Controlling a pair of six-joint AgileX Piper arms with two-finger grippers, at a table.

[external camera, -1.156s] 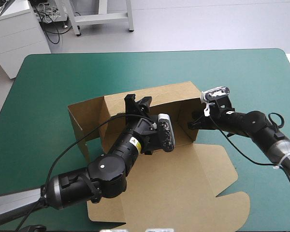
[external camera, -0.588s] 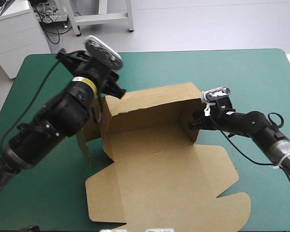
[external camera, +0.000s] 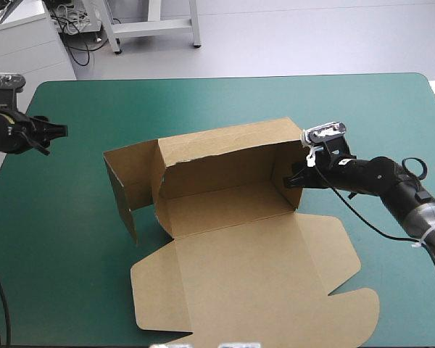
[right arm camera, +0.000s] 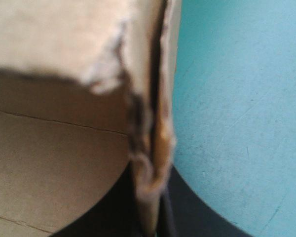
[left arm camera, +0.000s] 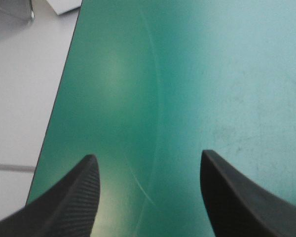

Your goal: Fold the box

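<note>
Teal-green cover [external camera: 203, 101], left fingers [left arm camera: 74, 197] spread, right fingers [right arm camera: 187, 217] pinching box [external camera: 239, 239] wall (tips hidden)

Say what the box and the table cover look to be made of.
Box: brown board, matte, likely corrugated: its wall edge in the right wrist view looks frayed and layered. Cover: teal-green, smooth with a soft sheen and fine scratches in the left wrist view; probably vinyl or rubber mat, though fabric cannot be ruled out.

Matt brown board box [external camera: 225, 210], frayed edge
</note>
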